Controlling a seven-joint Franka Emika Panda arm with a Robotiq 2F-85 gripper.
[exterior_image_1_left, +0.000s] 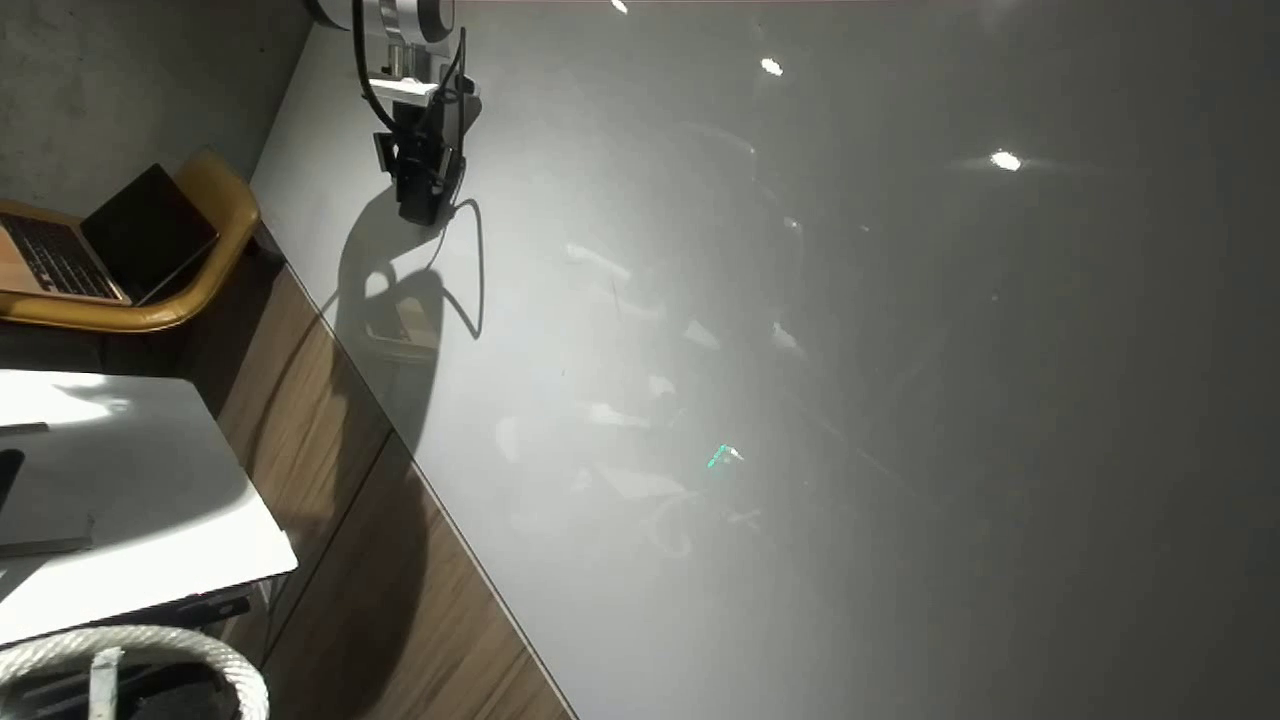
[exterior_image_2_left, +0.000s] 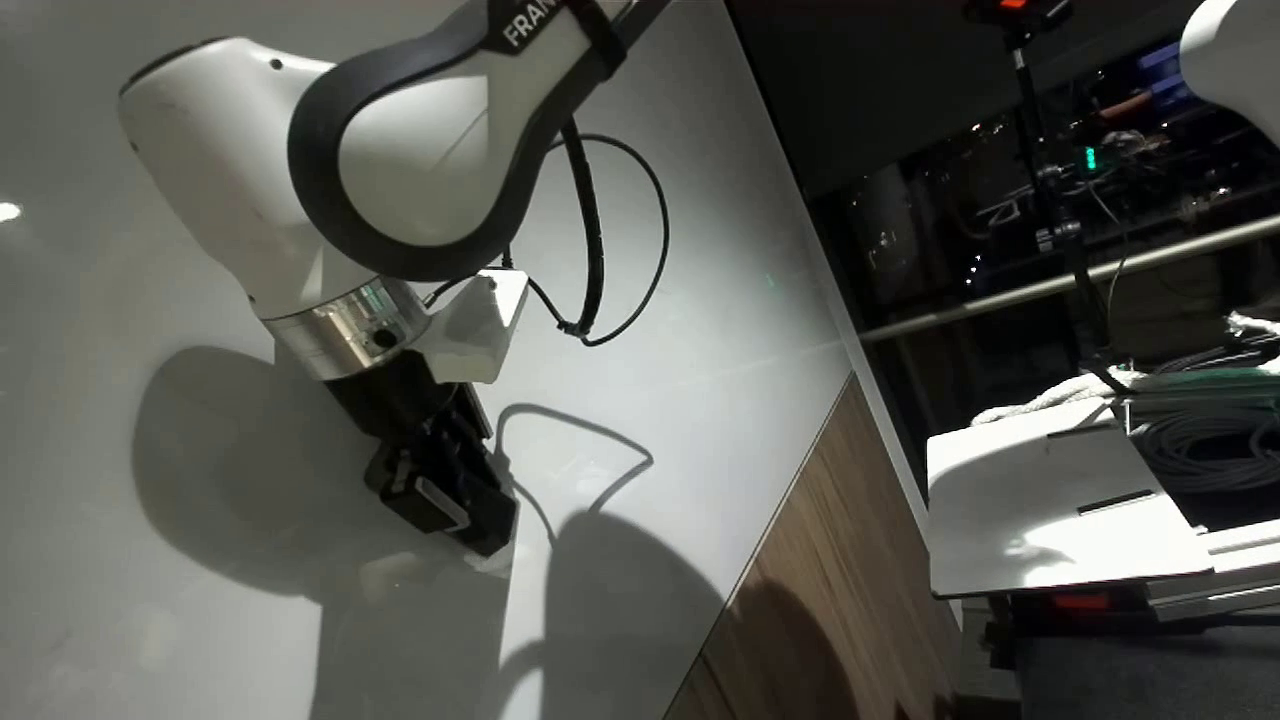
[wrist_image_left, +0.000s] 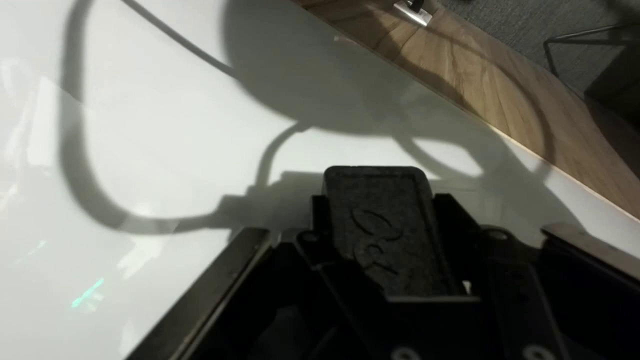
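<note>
Your hand (wrist_image_left: 382, 215) is gripping a dark, round-cornered block (wrist_image_left: 392, 240) by its two long sides and holding it well above the glossy white surface (wrist_image_left: 165, 150); it isn't touching. You are probably handling something light and fairly stiff, its matte face hardly slippery or fragile. Its front end is jutting ahead of your grip, so squeezing those sides squarely is likely limiting any twist.

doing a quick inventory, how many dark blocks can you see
1: the dark block with scrawled marks, held between the jaws, clearest in the wrist view. Others could be hidden from these cameras.
</note>
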